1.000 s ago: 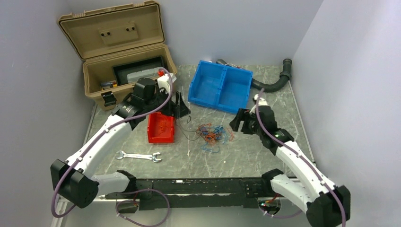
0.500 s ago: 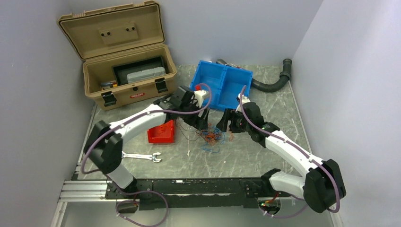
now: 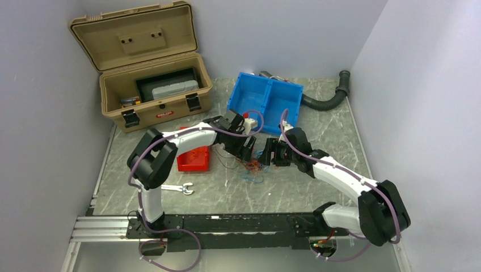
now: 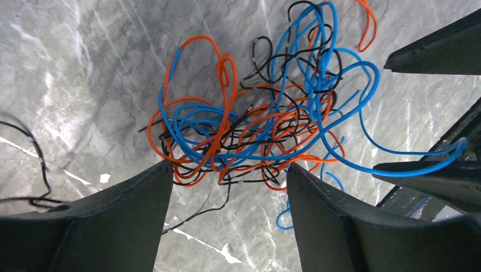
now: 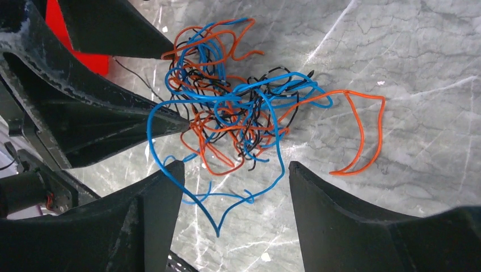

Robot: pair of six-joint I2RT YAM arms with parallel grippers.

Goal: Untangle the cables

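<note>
**Both claws closing in over the wire tangle**

The tan toolbox (image 3: 153,96) is standing open at the far left of the table (image 3: 317,181), lid tilted back, and it is holding a grey case (image 3: 173,89). The blue bin (image 3: 266,102), split into two compartments, is sitting to its right. The small red bin (image 3: 193,158) is lying nearer, partly hidden under the left arm, so its contents cannot be told.

The cables (image 4: 255,124), orange, blue and black wires knotted into one loose bunch, are lying on the marble just right of the red bin. The left gripper (image 4: 227,170) is hanging over them with its fingers spread apart, straddling one edge of the bunch. The right gripper (image 5: 235,167) is facing it from the other side, fingers likewise apart, gripping nothing.

A second ago the left gripper was hovering by the toolbox and the right one was already just beside the bunch. Both are now meeting above it, tips nearly touching.
</note>
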